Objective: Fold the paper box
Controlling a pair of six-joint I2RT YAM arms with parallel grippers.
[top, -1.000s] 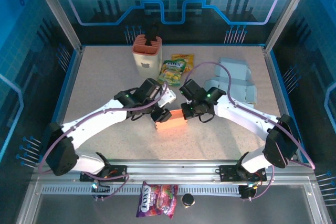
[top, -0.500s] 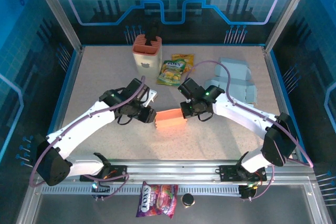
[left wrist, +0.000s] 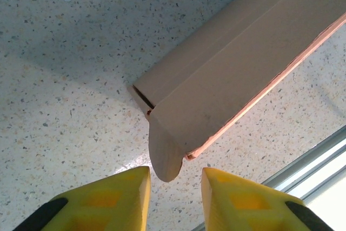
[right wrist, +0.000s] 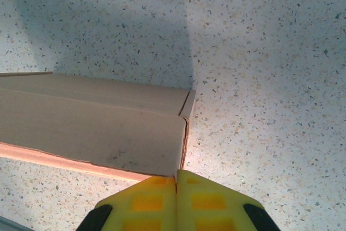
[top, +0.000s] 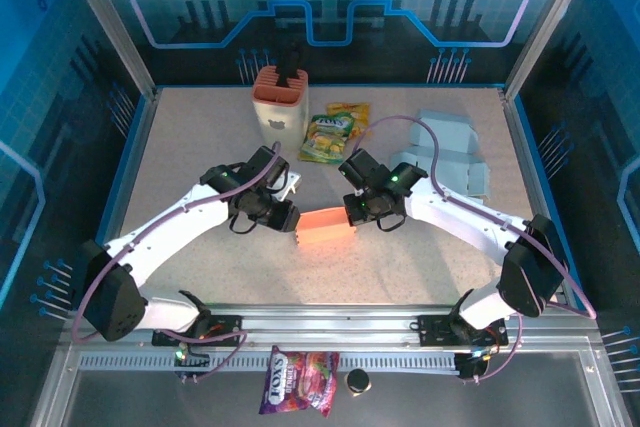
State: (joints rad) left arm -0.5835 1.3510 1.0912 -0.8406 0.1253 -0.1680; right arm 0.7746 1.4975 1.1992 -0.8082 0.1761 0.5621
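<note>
The paper box [top: 325, 227] lies on its side on the speckled table [top: 190, 157], a little nearer than the table's middle, with its orange face up in the top view and one arm at each end. The left gripper [top: 290, 219] stands at the box's left end. In the left wrist view its yellow fingers [left wrist: 116, 201] are apart, and a rounded end flap [left wrist: 165, 158] of the box [left wrist: 238, 68] reaches down into the gap between them – whether either pad touches the flap cannot be told. The right gripper [top: 352, 214] stands at the box's right end. In the right wrist view its fingers [right wrist: 146, 204] are pressed together with no gap, and the near corner of the box [right wrist: 92, 125] meets the tips at their seam; whether any paper is pinched there cannot be told. That view also shows the brown inner side of the card, with a thin orange edge [right wrist: 65, 162] along its near side. At the far side of the table stand a salmon-coloured holder [top: 279, 97] and two snack packets [top: 330, 135], and to the right lies a flat blue-grey carton [top: 450, 152] – all well apart from the box. A purple sweet bag [top: 298, 382] lies in front of the arm bases.
</note>
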